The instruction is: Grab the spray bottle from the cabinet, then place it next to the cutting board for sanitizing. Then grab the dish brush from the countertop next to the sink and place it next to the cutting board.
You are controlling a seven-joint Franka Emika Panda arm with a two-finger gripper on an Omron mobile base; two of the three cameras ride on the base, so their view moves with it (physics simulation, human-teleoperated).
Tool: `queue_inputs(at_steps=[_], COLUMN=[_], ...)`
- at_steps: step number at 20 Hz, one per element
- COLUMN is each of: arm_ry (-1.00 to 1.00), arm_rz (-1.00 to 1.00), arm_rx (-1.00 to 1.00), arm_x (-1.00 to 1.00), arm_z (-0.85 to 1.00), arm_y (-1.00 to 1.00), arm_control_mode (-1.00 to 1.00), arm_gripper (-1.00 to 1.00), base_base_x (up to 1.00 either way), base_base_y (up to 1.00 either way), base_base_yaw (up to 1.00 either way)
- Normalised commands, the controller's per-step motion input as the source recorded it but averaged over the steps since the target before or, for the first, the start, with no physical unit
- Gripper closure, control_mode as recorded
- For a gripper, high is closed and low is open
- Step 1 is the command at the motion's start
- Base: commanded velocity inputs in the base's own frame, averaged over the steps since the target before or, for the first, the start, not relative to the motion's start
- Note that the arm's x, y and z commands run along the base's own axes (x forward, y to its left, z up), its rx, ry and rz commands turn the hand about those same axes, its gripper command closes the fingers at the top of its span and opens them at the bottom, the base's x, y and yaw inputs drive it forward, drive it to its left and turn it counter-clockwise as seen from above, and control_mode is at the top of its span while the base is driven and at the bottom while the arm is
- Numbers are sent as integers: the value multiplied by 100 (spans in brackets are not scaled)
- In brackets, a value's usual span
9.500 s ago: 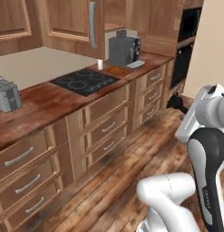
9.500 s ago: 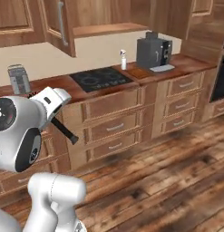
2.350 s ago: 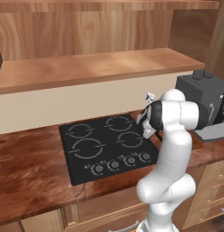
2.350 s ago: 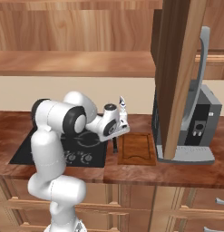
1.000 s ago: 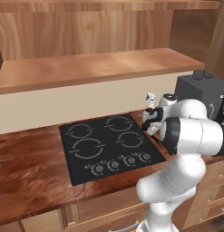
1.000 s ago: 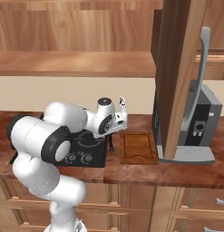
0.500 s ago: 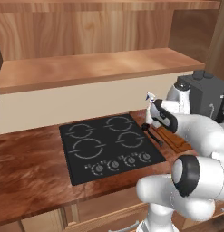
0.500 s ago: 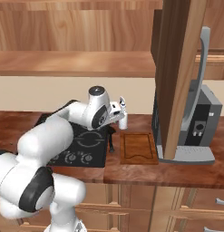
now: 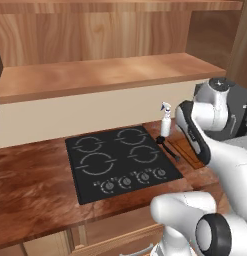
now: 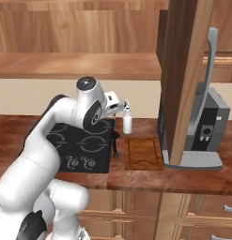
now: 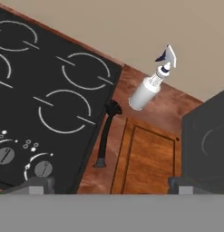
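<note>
since both spray bottle (image 11: 147,91) and dish brush (image 11: 105,132) sit by the cutting board (image 11: 147,161), lift gripper (image 10: 121,106) clear without clipping them, jaw state unclear.

The arm (image 10: 65,117) is glossy white, built of thick rounded links. A dark round cap tops one joint at the upper middle of the right base view, and a dark ring shows at lower right of the left base view.
</note>
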Motion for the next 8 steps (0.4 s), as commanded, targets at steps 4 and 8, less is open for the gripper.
queue_inputs(at_steps=[4,8], arm_ry=[-29,-44], arm_rz=[0,-1], arm_rx=[0,0], arm_x=[-72,-88], arm_z=[74,54], arm_y=[14,32], arm_control_mode=[-100,-100], arm_gripper=[-100,-100], base_base_x=[0,0], base_base_y=[0,0], base_base_yaw=[0,0])
